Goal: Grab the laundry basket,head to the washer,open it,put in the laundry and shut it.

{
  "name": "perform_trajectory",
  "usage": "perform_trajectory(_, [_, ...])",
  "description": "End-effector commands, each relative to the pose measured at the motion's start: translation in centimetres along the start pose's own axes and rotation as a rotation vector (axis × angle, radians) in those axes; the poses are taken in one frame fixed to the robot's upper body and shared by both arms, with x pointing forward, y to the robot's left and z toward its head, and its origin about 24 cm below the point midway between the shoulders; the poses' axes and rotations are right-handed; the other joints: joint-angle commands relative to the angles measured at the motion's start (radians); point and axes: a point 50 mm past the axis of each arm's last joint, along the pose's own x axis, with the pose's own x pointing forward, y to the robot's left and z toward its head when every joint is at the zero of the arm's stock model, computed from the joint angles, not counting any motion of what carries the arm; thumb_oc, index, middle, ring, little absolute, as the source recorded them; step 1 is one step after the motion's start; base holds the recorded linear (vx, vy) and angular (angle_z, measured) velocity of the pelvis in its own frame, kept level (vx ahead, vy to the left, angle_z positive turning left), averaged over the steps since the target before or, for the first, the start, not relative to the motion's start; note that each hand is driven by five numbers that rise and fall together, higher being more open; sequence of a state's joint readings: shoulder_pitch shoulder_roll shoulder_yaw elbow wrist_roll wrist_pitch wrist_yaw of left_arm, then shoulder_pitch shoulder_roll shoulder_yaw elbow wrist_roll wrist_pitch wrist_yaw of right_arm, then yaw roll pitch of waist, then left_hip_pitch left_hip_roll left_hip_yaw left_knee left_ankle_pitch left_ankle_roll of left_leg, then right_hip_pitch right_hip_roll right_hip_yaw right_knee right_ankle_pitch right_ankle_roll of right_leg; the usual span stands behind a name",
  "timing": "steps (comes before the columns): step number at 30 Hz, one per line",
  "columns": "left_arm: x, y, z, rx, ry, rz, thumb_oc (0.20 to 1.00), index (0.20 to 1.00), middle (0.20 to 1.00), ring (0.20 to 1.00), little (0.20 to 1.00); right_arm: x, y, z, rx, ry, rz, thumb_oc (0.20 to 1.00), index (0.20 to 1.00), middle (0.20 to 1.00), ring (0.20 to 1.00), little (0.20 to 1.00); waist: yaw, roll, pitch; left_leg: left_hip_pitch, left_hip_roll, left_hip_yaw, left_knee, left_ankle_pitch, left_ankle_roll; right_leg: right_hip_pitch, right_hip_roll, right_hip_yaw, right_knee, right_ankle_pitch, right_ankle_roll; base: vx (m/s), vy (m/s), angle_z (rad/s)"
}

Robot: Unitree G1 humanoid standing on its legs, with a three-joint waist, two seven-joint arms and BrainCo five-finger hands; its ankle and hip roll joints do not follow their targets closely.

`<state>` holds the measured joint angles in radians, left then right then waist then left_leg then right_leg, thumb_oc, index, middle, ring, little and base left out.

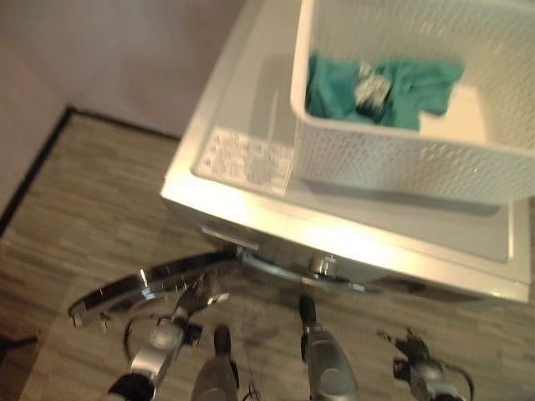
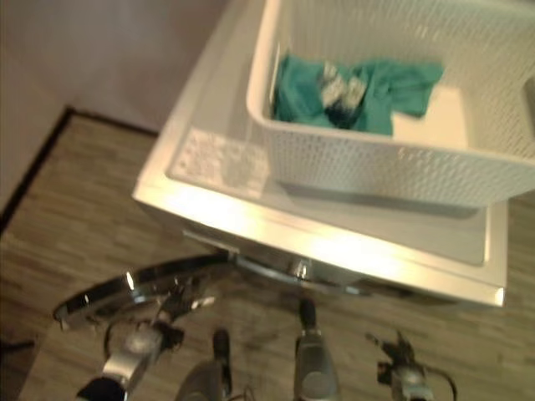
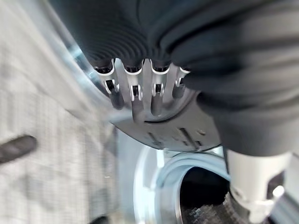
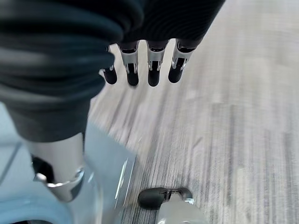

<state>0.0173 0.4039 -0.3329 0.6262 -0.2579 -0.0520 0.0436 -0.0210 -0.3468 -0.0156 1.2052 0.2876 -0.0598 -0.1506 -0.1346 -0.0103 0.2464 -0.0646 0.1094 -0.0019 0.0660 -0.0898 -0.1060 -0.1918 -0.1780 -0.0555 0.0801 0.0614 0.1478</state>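
Note:
A white mesh laundry basket (image 1: 401, 159) stands on top of the white washer (image 1: 251, 209), holding teal laundry (image 1: 393, 88). The washer's round chrome-rimmed door (image 1: 142, 288) is swung wide open to the left, low in front of the machine. My left hand (image 1: 171, 330) is at the door's rim; in the left wrist view its fingers (image 3: 138, 100) are relaxed against the door's grey inner face (image 3: 163, 133), with the dark drum opening (image 3: 201, 186) beyond. Low to the right of the washer front, my right hand (image 1: 418, 368) hangs with its fingers (image 4: 152, 70) relaxed over the floor, holding nothing.
The washer stands against a pale wall, with a printed label (image 1: 242, 159) on its top beside the basket. Striped wood-look floor (image 1: 92, 217) lies to the left and in front. A dark baseboard (image 1: 33, 167) runs along the left wall.

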Motion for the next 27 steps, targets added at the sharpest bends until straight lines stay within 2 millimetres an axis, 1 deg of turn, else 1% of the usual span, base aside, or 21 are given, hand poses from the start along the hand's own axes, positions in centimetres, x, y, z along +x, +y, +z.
perform_trajectory(1, [0.4,-0.5,1.2,-0.054,-0.050,-0.017,1.000,1.000,1.000,1.000,1.000,-0.4,-2.5,-2.7,0.028,0.091,-0.050,1.000,1.000,1.000,1.000,1.000,-0.008,-0.013,-0.033,-0.070,0.025,0.025,0.067,-0.023,0.020,-0.059,-0.055,-0.038,-0.030,0.051,0.030,0.09,0.047,0.05])
perform_trajectory(2, [0.2,-0.4,0.4,-0.087,-0.025,-0.012,1.000,1.000,1.000,1.000,1.000,-0.6,-3.1,-3.7,0.038,0.131,-0.065,1.000,1.000,1.000,1.000,1.000,-0.009,-0.013,-0.051,-0.051,0.024,0.026,0.057,-0.025,0.024,-0.046,-0.053,-0.038,-0.035,0.050,0.032,0.17,0.089,-0.01])
perform_trajectory(3, [0.0,-0.5,-0.4,-0.084,0.005,-0.013,1.000,1.000,1.000,1.000,1.000,-1.1,-4.2,-5.5,0.066,0.201,-0.099,1.000,1.000,1.000,1.000,1.000,-0.011,-0.013,-0.079,-0.012,0.023,0.030,0.034,-0.027,0.027,-0.016,-0.051,-0.035,-0.045,0.047,0.036,0.18,0.086,-0.10])
perform_trajectory(4, [-0.1,-0.5,-0.7,-0.081,0.016,-0.014,1.000,1.000,1.000,1.000,1.000,-1.4,-4.8,-6.5,0.083,0.241,-0.116,1.000,1.000,1.000,1.000,1.000,-0.011,-0.013,-0.092,0.007,0.024,0.034,0.020,-0.028,0.028,0.000,-0.051,-0.034,-0.051,0.044,0.039,0.13,0.066,-0.11])
perform_trajectory(5, [-0.1,-0.5,-0.7,-0.081,0.017,-0.015,1.000,1.000,1.000,1.000,1.000,-1.4,-4.8,-6.6,0.083,0.241,-0.116,1.000,1.000,1.000,1.000,1.000,-0.011,-0.012,-0.091,0.011,0.024,0.035,0.017,-0.027,0.028,0.002,-0.051,-0.034,-0.052,0.045,0.040,0.12,0.069,-0.09])
perform_trajectory(6, [0.0,-0.9,-1.0,-0.096,0.034,-0.023,1.000,1.000,1.000,1.000,1.000,-1.9,-5.7,-8.0,0.106,0.300,-0.143,1.000,1.000,1.000,1.000,1.000,-0.014,-0.013,-0.115,0.043,0.021,0.037,-0.006,-0.028,0.031,0.022,-0.051,-0.033,-0.058,0.041,0.044,0.08,0.045,-0.03])
perform_trajectory(7, [0.0,-0.9,-1.0,-0.096,0.034,-0.024,1.000,1.000,1.000,1.000,1.000,-1.9,-5.8,-8.0,0.106,0.300,-0.144,1.000,1.000,1.000,1.000,1.000,-0.013,-0.012,-0.113,0.047,0.021,0.038,-0.009,-0.027,0.031,0.025,-0.050,-0.032,-0.059,0.041,0.044,0.10,0.069,-0.04])
perform_trajectory(9, [0.2,-1.3,-1.3,-0.108,0.056,-0.035,1.000,1.000,1.000,1.000,1.000,-2.9,-7.2,-10.0,0.171,0.392,-0.196,1.000,1.000,1.000,1.000,1.000,-0.017,-0.011,-0.146,0.088,0.016,0.048,-0.050,-0.024,0.034,0.049,-0.052,-0.033,-0.071,0.041,0.053,0.09,0.062,-0.04])
perform_trajectory(11, [0.2,-1.3,-1.2,-0.114,0.055,-0.036,1.000,1.000,1.000,1.000,1.000,-3.2,-7.8,-10.5,0.199,0.418,-0.214,1.000,1.000,1.000,1.000,1.000,-0.017,-0.011,-0.155,0.100,0.015,0.051,-0.062,-0.023,0.036,0.056,-0.052,-0.033,-0.077,0.043,0.056,0.06,0.039,-0.09])
perform_trajectory(13, [0.3,-1.5,-1.2,-0.123,0.057,-0.043,1.000,1.000,1.000,1.000,1.000,-3.7,-9.4,-11.0,0.255,0.441,-0.279,1.000,1.000,1.000,1.000,1.000,-0.020,-0.011,-0.173,0.116,0.012,0.055,-0.083,-0.020,0.037,0.063,-0.054,-0.033,-0.084,0.047,0.063,0.05,0.042,-0.16])
perform_trajectory(15, [0.4,-1.7,-1.1,-0.132,0.059,-0.047,1.000,1.000,1.000,1.000,1.000,-3.7,-10.8,-10.4,0.302,0.411,-0.323,1.000,1.000,1.000,1.000,1.000,-0.026,-0.012,-0.186,0.128,0.008,0.061,-0.090,-0.021,0.039,0.069,-0.057,-0.029,-0.086,0.050,0.069,0.04,0.049,-0.09])
perform_trajectory(16, [0.4,-1.7,-1.3,-0.152,0.065,-0.042,1.000,1.000,1.000,1.000,1.000,-3.3,-12.8,-8.5,0.363,0.321,-0.382,1.000,1.000,1.000,1.000,1.000,-0.035,-0.015,-0.193,0.138,0.005,0.070,-0.090,-0.027,0.043,0.069,-0.056,-0.017,-0.087,0.053,0.073,0.03,0.049,-0.06])
perform_trajectory(17, [0.4,-1.7,-1.3,-0.152,0.065,-0.043,1.000,1.000,1.000,1.000,1.000,-3.3,-12.9,-8.4,0.364,0.320,-0.383,1.000,1.000,1.000,1.000,1.000,-0.034,-0.014,-0.192,0.139,0.005,0.071,-0.090,-0.028,0.043,0.069,-0.056,-0.016,-0.086,0.053,0.073,0.02,0.055,-0.18])
perform_trajectory(18, [0.3,-1.6,-1.8,-0.179,0.086,-0.022,1.000,1.000,1.000,1.000,1.000,-2.7,-15.4,-4.8,0.436,0.149,-0.454,1.000,1.000,1.000,1.000,1.000,-0.044,-0.018,-0.199,0.145,0.002,0.076,-0.089,-0.032,0.047,0.065,-0.056,-0.004,-0.080,0.055,0.076,-0.01,0.044,-0.24])
perform_trajectory(19, [0.2,-1.7,-2.4,-0.198,0.109,-0.015,1.000,1.000,1.000,1.000,1.000,-2.6,-16.8,-1.8,0.415,0.018,-0.486,1.000,1.000,1.000,1.000,1.000,-0.048,-0.019,-0.201,0.150,0.000,0.083,-0.090,-0.034,0.049,0.061,-0.055,0.004,-0.077,0.055,0.077,0.00,0.045,-0.25])
perform_trajectory(20, [0.2,-1.8,-2.4,-0.198,0.109,-0.016,1.000,1.000,1.000,1.000,1.000,-2.6,-16.8,-1.9,0.414,0.019,-0.489,1.000,1.000,1.000,1.000,1.000,-0.047,-0.017,-0.201,0.152,0.000,0.085,-0.090,-0.035,0.049,0.060,-0.054,0.005,-0.076,0.055,0.078,-0.02,0.048,-0.15])
perform_trajectory(21, [-0.1,-2.1,-3.7,-0.222,0.159,-0.002,1.000,1.000,1.000,1.000,1.000,-4.0,-18.8,6.1,0.276,-0.341,-0.552,1.000,1.000,1.000,1.000,1.000,-0.057,-0.021,-0.204,0.164,-0.004,0.097,-0.090,-0.036,0.053,0.057,-0.055,0.019,-0.070,0.061,0.077,0.03,0.047,-0.18])
perform_trajectory(22, [-0.2,-2.4,-4.1,-0.220,0.177,-0.004,1.000,1.000,1.000,1.000,1.000,-5.0,-18.9,8.6,0.239,-0.461,-0.576,1.000,1.000,1.000,1.000,1.000,-0.059,-0.019,-0.214,0.172,-0.004,0.100,-0.097,-0.045,0.056,0.059,-0.054,0.021,-0.071,0.054,0.080,0.03,0.046,-0.27])
perform_trajectory(23, [-0.2,-2.4,-4.1,-0.219,0.177,-0.004,1.000,1.000,1.000,1.000,1.000,-5.0,-18.9,8.6,0.239,-0.460,-0.577,1.000,1.000,1.000,1.000,1.000,-0.058,-0.019,-0.214,0.173,-0.004,0.100,-0.097,-0.045,0.056,0.059,-0.054,0.021,-0.071,0.054,0.080,0.07,0.029,-0.37])
perform_trajectory(24, [-0.2,-3.0,-4.5,-0.216,0.200,-0.015,1.000,1.000,1.000,1.000,1.000,-7.0,-19.4,12.4,0.221,-0.647,-0.635,1.000,1.000,1.000,1.000,1.000,-0.059,-0.020,-0.224,0.177,-0.004,0.099,-0.096,-0.051,0.059,0.066,-0.056,0.023,-0.069,0.049,0.079,0.03,0.016,-0.26])
perform_trajectory(27, [-0.1,-3.0,-4.5,-0.211,0.214,-0.014,1.000,1.000,1.000,1.000,1.000,-10.4,-20.1,16.4,0.193,-0.868,-0.718,1.000,1.000,1.000,1.000,1.000,-0.057,-0.023,-0.235,0.181,-0.003,0.093,-0.097,-0.056,0.062,0.074,-0.056,0.020,-0.067,0.041,0.076,0.04,0.006,-0.03])
